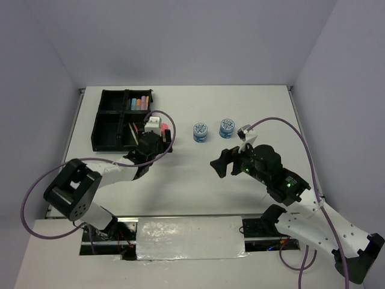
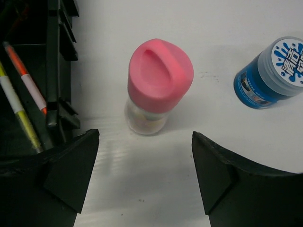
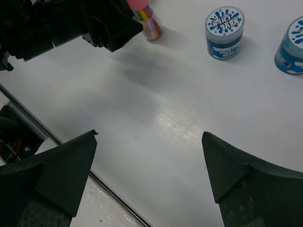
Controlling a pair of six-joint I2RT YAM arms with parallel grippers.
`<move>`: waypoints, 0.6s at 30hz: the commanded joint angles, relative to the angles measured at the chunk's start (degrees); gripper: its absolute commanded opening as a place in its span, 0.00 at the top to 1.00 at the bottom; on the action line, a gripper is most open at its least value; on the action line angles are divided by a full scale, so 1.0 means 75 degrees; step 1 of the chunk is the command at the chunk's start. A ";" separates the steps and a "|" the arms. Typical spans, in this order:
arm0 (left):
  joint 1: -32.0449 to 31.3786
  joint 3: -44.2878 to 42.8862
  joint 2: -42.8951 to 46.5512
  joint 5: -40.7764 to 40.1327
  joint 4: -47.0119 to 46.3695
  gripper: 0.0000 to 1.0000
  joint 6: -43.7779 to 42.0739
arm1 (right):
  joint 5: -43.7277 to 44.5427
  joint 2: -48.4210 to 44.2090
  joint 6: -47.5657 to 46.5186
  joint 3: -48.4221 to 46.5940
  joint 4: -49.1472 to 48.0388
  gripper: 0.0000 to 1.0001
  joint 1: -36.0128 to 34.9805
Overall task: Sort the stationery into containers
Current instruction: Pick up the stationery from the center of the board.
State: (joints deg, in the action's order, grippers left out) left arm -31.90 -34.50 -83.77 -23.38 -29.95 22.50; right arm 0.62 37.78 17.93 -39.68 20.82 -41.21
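Note:
A stubby pink-capped tube (image 2: 158,85) stands upright on the white table, just right of the black four-compartment tray (image 2: 57,71). My left gripper (image 2: 144,142) is open, its fingertips a little short of the tube on either side, with nothing between them. An orange pen (image 2: 26,78) and a yellow-green pen (image 2: 16,113) lie in the tray's near right compartment. Pastel markers (image 1: 141,102) fill the far right compartment. Two round blue tins (image 1: 200,132) (image 1: 227,127) stand mid-table. My right gripper (image 1: 222,162) hovers open and empty, near side of the tins.
The table's front edge (image 3: 71,151) runs behind my right gripper's left finger in the right wrist view. A silver taped strip (image 1: 189,238) lies between the arm bases. Purple cables (image 1: 289,126) loop over both arms. Grey walls close off the table's far and side edges.

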 commanded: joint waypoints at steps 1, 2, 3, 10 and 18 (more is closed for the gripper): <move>-0.0047 -0.0532 -0.0536 -0.0129 -0.0916 0.10 -0.0141 | -0.0048 0.0107 -0.0211 -0.0147 -0.0068 0.00 0.0010; -0.0036 -0.0579 -0.0643 -0.0164 -0.0974 0.10 -0.0152 | -0.0083 0.0096 -0.0211 -0.0135 -0.0104 0.00 -0.0013; -0.0036 -0.0638 -0.0748 -0.0234 -0.0963 0.10 -0.0129 | -0.0222 0.0096 -0.0223 -0.0089 -0.0127 0.00 -0.0013; -0.0036 -0.1515 -0.1897 -0.0563 -0.0834 0.20 -0.0106 | -0.0610 0.0318 -0.0258 -0.0018 -0.0338 0.00 -0.0001; -0.0001 -0.1705 -0.2062 -0.0867 -0.0729 0.68 0.0117 | -0.0482 0.0178 -0.0340 0.0064 -0.0268 0.00 -0.0025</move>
State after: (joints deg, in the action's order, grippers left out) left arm -31.97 -46.09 -99.85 -27.94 -32.75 22.65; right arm -3.03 40.05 16.58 -39.66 20.51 -41.21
